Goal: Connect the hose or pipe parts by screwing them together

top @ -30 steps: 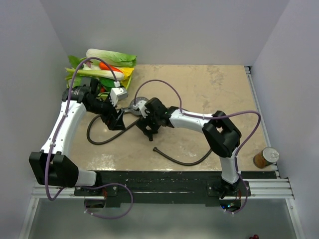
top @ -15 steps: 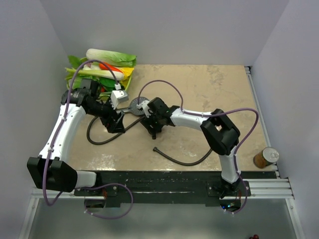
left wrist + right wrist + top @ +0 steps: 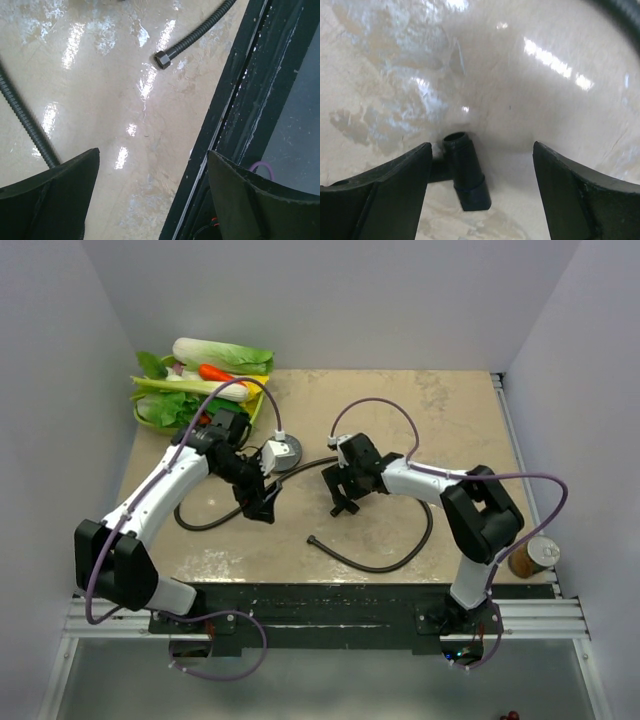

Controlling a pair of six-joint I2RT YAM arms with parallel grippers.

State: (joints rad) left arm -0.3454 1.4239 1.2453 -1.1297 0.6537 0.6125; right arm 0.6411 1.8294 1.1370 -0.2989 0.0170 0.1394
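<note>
Left pincer [image 3: 152, 160] and right pincer [image 3: 481, 146] gape empty above glossy beige table [image 3: 450, 420] (pale walls [image 3: 320, 300] around).

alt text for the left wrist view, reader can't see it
The left gripper hangs open over the glossy beige table, nothing between its fingers. Ahead, a dark ribbed hose ends in a nut; another stretch of hose crosses the left edge, and a black rail borders the table's right.

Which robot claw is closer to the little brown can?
The right gripper. It hangs over the middle of the table, and the can stands far off to its right, at the table's front corner. The left gripper is even further left.
</note>
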